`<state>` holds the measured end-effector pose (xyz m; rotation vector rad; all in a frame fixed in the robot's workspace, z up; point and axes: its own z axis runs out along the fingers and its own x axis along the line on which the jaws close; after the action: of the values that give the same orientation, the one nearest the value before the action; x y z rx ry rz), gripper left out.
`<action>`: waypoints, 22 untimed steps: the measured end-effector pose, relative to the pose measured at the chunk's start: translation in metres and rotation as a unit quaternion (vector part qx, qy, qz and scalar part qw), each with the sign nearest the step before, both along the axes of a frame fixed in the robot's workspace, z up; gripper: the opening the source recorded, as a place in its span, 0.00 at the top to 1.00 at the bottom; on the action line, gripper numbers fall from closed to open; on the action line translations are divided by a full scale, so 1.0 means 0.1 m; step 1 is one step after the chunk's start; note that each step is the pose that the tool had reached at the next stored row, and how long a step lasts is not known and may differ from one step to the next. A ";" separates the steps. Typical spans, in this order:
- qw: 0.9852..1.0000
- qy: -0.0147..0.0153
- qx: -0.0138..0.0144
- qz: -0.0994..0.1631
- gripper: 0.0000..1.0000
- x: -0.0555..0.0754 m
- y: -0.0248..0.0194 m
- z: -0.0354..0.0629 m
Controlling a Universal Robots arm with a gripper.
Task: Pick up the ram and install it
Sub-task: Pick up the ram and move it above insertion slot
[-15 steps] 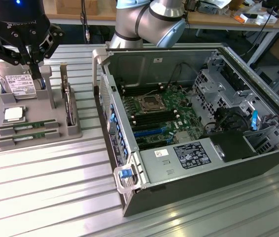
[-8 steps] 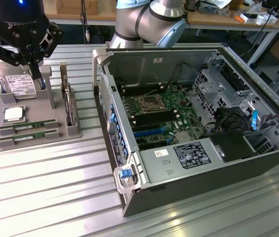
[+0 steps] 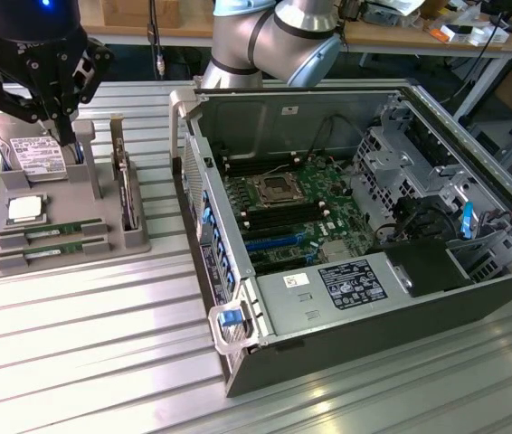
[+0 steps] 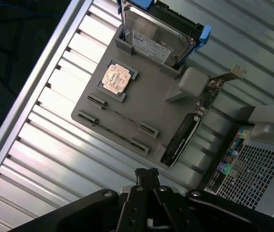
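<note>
Two green ram sticks (image 3: pixel 53 231) (image 3: pixel 52 251) lie in slots at the front of a grey holder (image 3: pixel 75 210) on the exterior view's left. The wrist view sees both rams (image 4: pixel 122 116) (image 4: pixel 112 131) edge-on as thin dark lines on the holder (image 4: pixel 151 101). My black gripper (image 3: pixel 65 136) hangs above the holder's back, near the hard drive, well above the sticks. Its fingers (image 4: pixel 146 175) are shut with nothing between them. The open computer case (image 3: pixel 500 271) lies on the exterior view's right, its motherboard (image 3: pixel 292 203) exposed with long black memory slots.
The holder also carries a silver hard drive (image 3: pixel 39 155) (image 4: pixel 156 36), a square processor (image 3: pixel 23 210) (image 4: pixel 115 78) and an upright expansion card (image 3: pixel 128 194) (image 4: pixel 180 140). The ribbed aluminium table (image 3: pixel 75 353) has a raised edge rail (image 4: pixel 35 67). The arm's elbow (image 3: pixel 274 41) hangs behind the case.
</note>
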<state>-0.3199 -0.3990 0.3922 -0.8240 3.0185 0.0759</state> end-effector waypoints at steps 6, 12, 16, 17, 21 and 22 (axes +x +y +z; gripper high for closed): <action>0.999 0.000 0.000 0.033 0.89 0.00 0.000 0.000; 0.998 0.000 0.000 0.070 0.89 0.00 0.000 0.000; 0.995 0.000 0.000 0.102 0.89 0.00 0.000 0.000; 0.994 0.000 0.000 0.105 0.89 0.00 0.000 0.000; 0.992 0.000 0.000 0.127 0.89 0.00 0.000 0.000; 0.991 0.000 0.000 0.133 0.89 0.00 0.000 0.000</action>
<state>-0.3199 -0.3990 0.3922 -1.2197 2.8885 0.0777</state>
